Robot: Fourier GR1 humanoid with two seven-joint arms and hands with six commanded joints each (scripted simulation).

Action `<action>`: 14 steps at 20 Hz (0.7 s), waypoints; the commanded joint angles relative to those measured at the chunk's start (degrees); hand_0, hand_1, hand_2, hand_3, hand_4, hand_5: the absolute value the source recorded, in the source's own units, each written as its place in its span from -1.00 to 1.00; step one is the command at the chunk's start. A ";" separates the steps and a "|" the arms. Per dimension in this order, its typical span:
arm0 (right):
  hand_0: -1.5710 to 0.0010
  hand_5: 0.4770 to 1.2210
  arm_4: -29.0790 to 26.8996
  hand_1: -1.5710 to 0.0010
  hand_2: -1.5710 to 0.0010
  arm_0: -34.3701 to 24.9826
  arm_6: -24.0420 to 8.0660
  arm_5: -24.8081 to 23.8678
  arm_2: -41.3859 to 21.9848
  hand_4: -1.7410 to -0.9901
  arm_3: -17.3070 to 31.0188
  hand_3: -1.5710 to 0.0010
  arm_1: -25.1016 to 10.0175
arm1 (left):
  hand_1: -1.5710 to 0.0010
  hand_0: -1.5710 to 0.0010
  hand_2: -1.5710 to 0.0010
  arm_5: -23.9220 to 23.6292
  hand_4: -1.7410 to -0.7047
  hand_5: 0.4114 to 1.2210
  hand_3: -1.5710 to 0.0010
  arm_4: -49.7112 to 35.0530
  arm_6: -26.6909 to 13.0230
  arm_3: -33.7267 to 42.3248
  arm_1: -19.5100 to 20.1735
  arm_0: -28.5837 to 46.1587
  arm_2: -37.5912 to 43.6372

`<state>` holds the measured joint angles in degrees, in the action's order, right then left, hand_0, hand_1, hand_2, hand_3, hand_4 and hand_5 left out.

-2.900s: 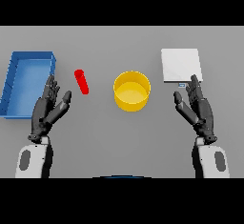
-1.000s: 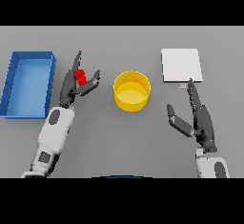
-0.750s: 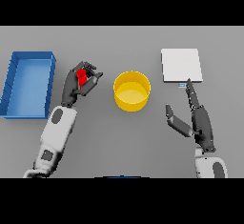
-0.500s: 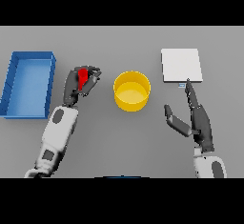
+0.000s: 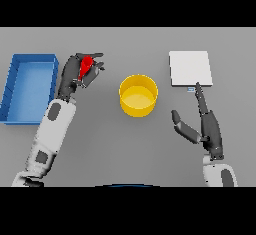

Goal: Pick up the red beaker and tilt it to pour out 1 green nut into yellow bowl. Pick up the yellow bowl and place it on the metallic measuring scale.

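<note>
Grey table, seen from above: a blue tray sits at far left. Just right of it, the left hand curls its fingers round the red beaker, held off the table. The yellow bowl stands at centre. Near right, the right hand hovers with straight fingers, holding nothing, fingertips close to the scale.

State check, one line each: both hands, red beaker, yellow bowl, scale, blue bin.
Left hand: fingers curled round the beaker.
Small red beaker: gripped in the left hand, left of the bowl.
Round yellow bowl: upright on the table, untouched, no nut visible inside.
Flat metallic measuring scale: nothing on it.
Right hand: open, fingers straight, pointing at the scale.
Blue rectangular bin: looks empty.
</note>
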<state>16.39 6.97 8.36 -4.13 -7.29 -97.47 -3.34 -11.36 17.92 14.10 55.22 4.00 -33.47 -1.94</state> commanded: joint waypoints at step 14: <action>1.00 -0.42 -0.68 1.00 1.00 -0.43 -0.16 1.16 0.02 0.82 -0.68 1.00 -0.52 | -1.00 -1.00 -1.00 11.60 -1.00 0.89 -0.99 23.93 -14.68 2.09 9.39 -11.83 -22.97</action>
<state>15.70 6.52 8.27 -2.99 -7.27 -98.16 -3.86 0.20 41.78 -0.58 57.33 13.36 -45.34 -24.89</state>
